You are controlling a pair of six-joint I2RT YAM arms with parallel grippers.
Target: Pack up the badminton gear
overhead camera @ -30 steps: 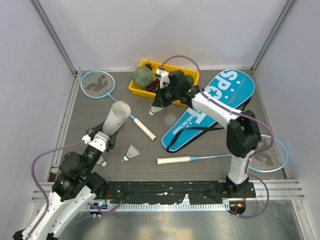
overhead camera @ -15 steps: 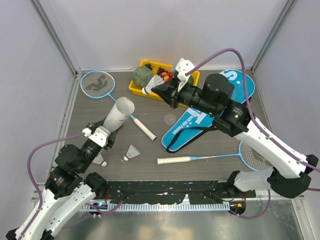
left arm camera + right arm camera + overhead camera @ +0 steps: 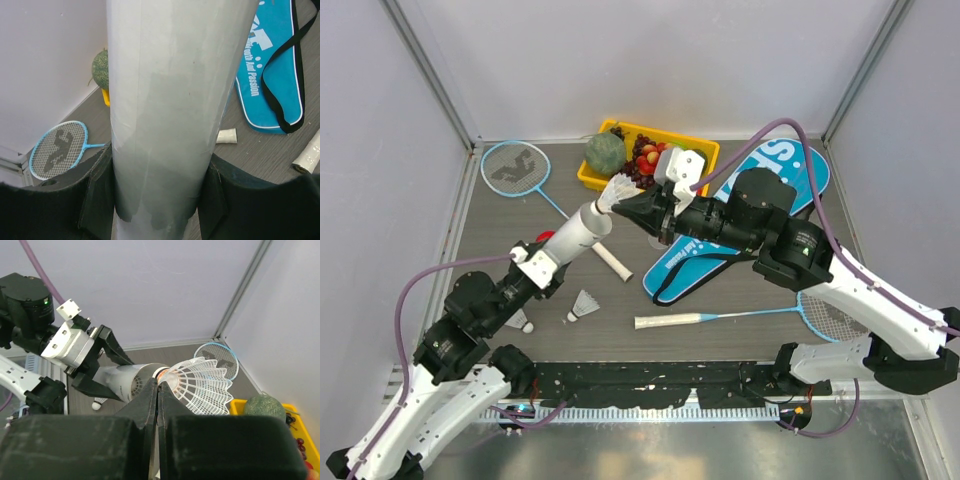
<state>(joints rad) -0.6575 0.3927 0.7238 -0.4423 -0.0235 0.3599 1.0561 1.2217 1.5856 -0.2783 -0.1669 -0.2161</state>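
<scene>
My left gripper [image 3: 545,268] is shut on the white tube [image 3: 575,232] and holds it tilted above the table, its open mouth pointing up and right. In the left wrist view the tube [image 3: 170,100] fills the space between my fingers [image 3: 97,195]. My right gripper [image 3: 632,205] is shut on a white shuttlecock [image 3: 617,190] by its cork end, right at the tube's mouth [image 3: 142,377]; the skirt [image 3: 205,382] points away. Two shuttlecocks [image 3: 584,305] [image 3: 523,322] lie on the table. One racket [image 3: 516,166] lies far left, another [image 3: 840,312] near right. The blue bag [image 3: 800,165] lies closed under my right arm.
A yellow tray [image 3: 590,178] with a green melon [image 3: 605,152] and fruit stands at the back. A small red ball [image 3: 546,237] lies beside the tube. White walls with metal posts enclose the table on three sides.
My right arm has carried the shuttlecock up to the tube's mouth. My left arm has swung the tube rightward and tilted it towards the shuttlecock.
</scene>
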